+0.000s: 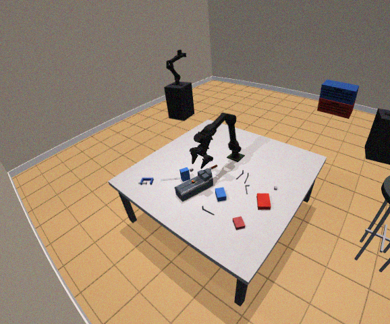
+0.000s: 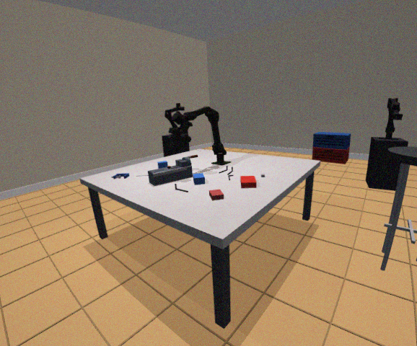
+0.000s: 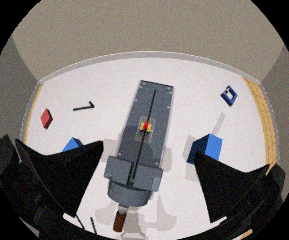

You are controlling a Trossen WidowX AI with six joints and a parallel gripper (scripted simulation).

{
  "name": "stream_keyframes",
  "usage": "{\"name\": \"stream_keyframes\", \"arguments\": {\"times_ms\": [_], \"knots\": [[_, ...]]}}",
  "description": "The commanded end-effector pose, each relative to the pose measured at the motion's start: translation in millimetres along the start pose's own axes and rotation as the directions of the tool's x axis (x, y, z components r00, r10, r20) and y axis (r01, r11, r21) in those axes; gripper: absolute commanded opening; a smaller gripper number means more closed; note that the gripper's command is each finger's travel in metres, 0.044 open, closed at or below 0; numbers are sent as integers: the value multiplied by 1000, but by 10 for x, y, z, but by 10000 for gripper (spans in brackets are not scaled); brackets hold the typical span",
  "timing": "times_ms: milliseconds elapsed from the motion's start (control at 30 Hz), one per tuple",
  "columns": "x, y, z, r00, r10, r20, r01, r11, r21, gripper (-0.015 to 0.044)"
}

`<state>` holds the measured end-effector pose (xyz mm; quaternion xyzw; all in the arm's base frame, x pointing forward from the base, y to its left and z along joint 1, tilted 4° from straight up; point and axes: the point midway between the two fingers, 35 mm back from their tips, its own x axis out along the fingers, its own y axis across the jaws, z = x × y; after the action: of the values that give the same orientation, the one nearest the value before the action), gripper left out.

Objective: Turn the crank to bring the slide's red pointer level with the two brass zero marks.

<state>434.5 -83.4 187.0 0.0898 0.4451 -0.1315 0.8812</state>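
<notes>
The dark grey machine (image 1: 195, 187) (image 2: 169, 175) (image 3: 159, 107) lies on the table, its slotted slide running away from the crank end in the wrist view. The red pointer (image 3: 146, 124) sits between two brass marks (image 3: 141, 128) (image 3: 150, 128). It looks about level with them or slightly toward the far end; exact alignment is too small to tell. The crank's brown handle (image 1: 214, 167) (image 2: 192, 156) (image 3: 119, 222) sticks out at the near end. My gripper (image 1: 198, 166) (image 3: 151, 153) is wide open and empty, above the machine's crank end, clear of the handle.
A blue block (image 1: 184, 173) (image 2: 162, 163) (image 3: 211, 147) stands beside the machine, with another blue block (image 1: 220, 194) (image 2: 198, 179) (image 3: 73, 146) on the other side. Red blocks, hex keys and a blue clamp-like object (image 1: 146, 180) (image 3: 229, 95) also lie on the table.
</notes>
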Motion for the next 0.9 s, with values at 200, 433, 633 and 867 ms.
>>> {"name": "stream_keyframes", "arguments": {"times_ms": [200,433,633,867], "knots": [[206,-21,-182,1000,1,-27,-1,1000,-5,440],[206,-21,-182,1000,1,-27,-1,1000,-5,440],[206,-21,-182,1000,1,-27,-1,1000,-5,440],[-22,6,0,1000,1,-23,-1,1000,0,440]]}}
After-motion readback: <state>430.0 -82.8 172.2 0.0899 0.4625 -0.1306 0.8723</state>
